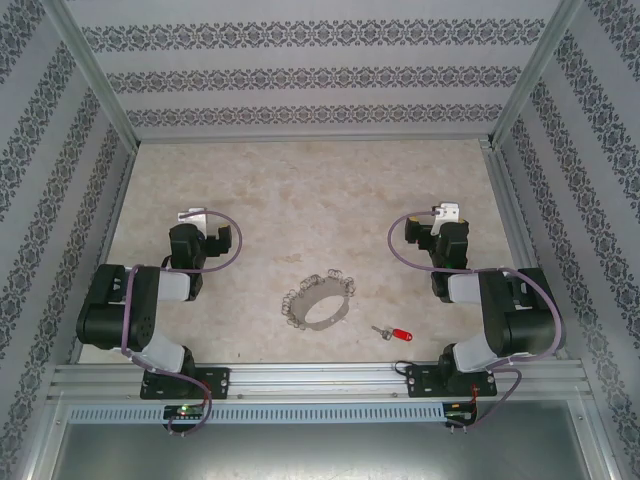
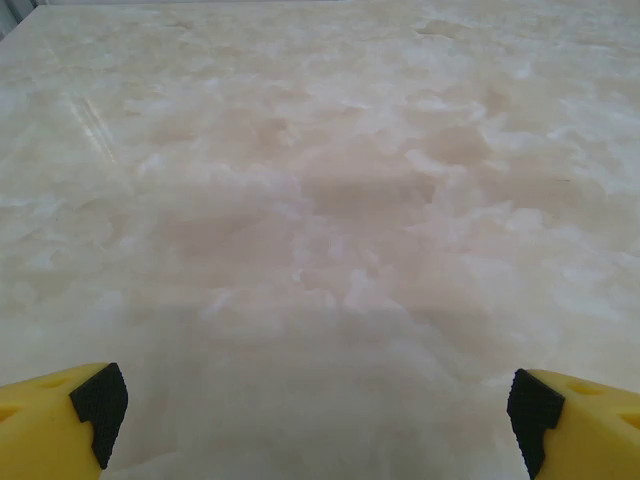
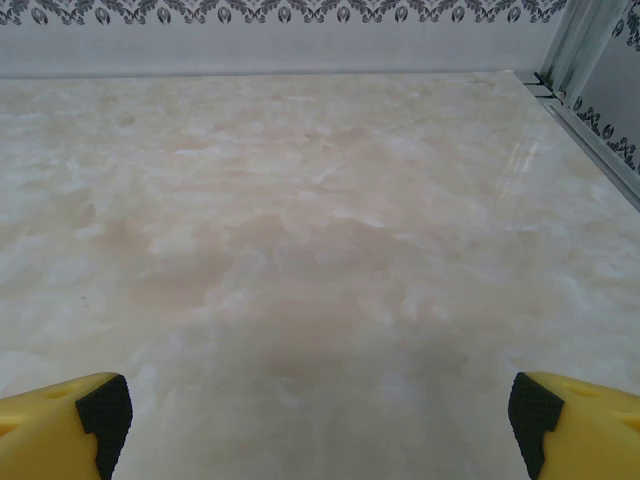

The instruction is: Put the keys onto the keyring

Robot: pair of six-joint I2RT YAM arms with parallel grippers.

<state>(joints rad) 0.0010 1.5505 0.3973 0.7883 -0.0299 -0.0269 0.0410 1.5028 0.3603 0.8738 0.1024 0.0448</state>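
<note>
Keyring (image 1: 318, 303) and red key (image 1: 397, 333) lying apart on table (image 1: 300, 200) between two folded-back arms, left gripper (image 2: 315, 415) and right gripper (image 3: 318, 420) both spread wide, empty.

Left arm (image 1: 130, 305): was folded back over its base, wrist pointing forward.
Left pincer (image 2: 315, 415): jaws were spread wide, yellow fingers (image 2: 60, 415) far apart.
Right arm (image 1: 510, 310): was folded likewise.
Right pincer (image 3: 320, 415): jaws were spread wide.

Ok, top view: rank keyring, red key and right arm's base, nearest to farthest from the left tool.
From the left tool:
1. Grey wire-looped metal keyring, table centre.
2. Tiny red-headed silver key, right of the ring.
3. Right arm's black base, near-right edge.
</note>
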